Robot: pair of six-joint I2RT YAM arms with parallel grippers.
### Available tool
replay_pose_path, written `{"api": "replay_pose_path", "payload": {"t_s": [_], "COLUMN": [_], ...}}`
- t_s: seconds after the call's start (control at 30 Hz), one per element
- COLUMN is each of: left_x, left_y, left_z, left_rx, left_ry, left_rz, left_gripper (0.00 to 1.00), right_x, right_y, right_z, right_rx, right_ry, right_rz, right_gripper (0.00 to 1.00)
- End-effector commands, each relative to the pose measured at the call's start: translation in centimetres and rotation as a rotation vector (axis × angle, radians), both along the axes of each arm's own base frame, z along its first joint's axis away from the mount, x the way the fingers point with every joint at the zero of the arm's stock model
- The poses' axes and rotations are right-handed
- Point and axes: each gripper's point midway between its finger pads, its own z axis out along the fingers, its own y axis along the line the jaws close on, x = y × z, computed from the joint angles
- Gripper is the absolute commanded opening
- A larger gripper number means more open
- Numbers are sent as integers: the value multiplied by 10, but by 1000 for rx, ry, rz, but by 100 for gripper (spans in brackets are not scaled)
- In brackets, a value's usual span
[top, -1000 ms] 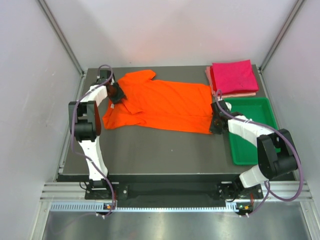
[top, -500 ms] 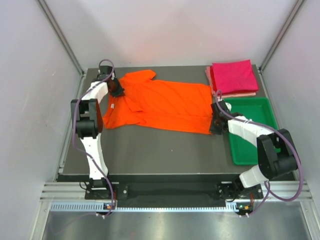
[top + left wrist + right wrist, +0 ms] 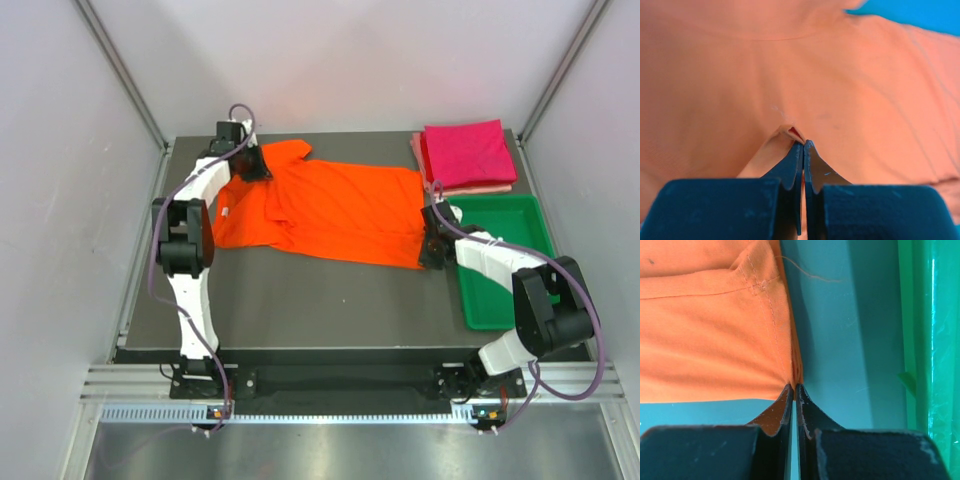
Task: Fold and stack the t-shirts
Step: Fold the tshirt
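Note:
The bright orange t-shirt [image 3: 330,208] lies spread across the middle of the table. My left gripper [image 3: 256,167] is shut on a pinch of its cloth near the collar end at the back left; the left wrist view shows the pinched fold [image 3: 790,134] between my closed jaws. My right gripper [image 3: 432,250] is shut on the shirt's hem corner at the right, seen in the right wrist view [image 3: 796,371]. The magenta t-shirt [image 3: 465,152] lies folded on the pale pink one [image 3: 480,187] at the back right.
A green plastic tray [image 3: 500,255] sits at the right, just beside my right gripper, its rim also in the right wrist view [image 3: 930,340]. Grey walls close in the table on the left, back and right.
My left gripper has moved toward the back and right, drawing the shirt's left part over onto itself. The right arm has stayed still.

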Motion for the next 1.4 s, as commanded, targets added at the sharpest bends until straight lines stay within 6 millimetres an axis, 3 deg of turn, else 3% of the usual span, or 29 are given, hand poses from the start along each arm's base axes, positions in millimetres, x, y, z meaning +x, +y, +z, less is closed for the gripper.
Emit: {"api": "replay_pose_path", "payload": {"t_s": [0.0,0.37,0.63,0.67,0.7,0.77,0.83,0.9,0.93,1.0,1.03,1.1,1.13,1.17,1.2,1.23,1.27,1.3,1.33,1.37], "left_x": [15,31,46,44,45,41,43,35,30,7,-3,-37,-53,-81,-95,-96,-125,-131,-128,-142], "left_y": [-25,-38,-51,-55,-54,-43,-25,12,32,72,94,116,134,139,142,148,148,148,149,147], "left_z": [21,14,31,25,26,13,23,20,35,31,48,36,55,29,23,47,13,10,23,8], "left_rx": [11,-2,-32,-50,-50,-4,75,215,256,349,355,331,296,263,213,121,84,30,-54,-78], "left_ry": [-131,-165,-253,-237,-230,-161,-148,-75,-67,32,32,140,130,218,233,129,205,199,125,162], "left_rz": [-145,-249,-328,-343,-338,-287,-208,-61,14,185,251,348,406,424,455,469,483,514,497,499], "left_gripper": [0,0,0,3,13,23,31,34,35,36,36,35,35,35,35,35,35,35,35,35], "right_x": [3,3,1,1,1,1,2,4,3,5,5,4,4,3,4,6,6,7,7,8], "right_y": [1,-1,-6,-6,-6,-5,-6,-5,-4,-4,-4,-3,-2,-1,3,5,7,9,9,9], "right_z": [2,9,9,9,9,13,14,18,18,19,18,17,16,15,16,18,18,19,20,22], "right_rx": [-8,-19,-39,-39,-38,-39,-39,-34,-34,-33,-34,-31,-27,-21,-3,9,15,25,28,28], "right_ry": [-15,-22,-15,-15,-13,-17,-19,-28,-25,-28,-29,-28,-24,-21,-21,-29,-32,-36,-38,-44], "right_rz": [9,9,-4,-2,-6,-3,-5,-3,2,7,9,14,18,22,28,32,35,39,43,48], "right_gripper": [0,0,0,0,0,0,0,0,0,0,0,0,0,0,0,0,0,0,0,0]}}
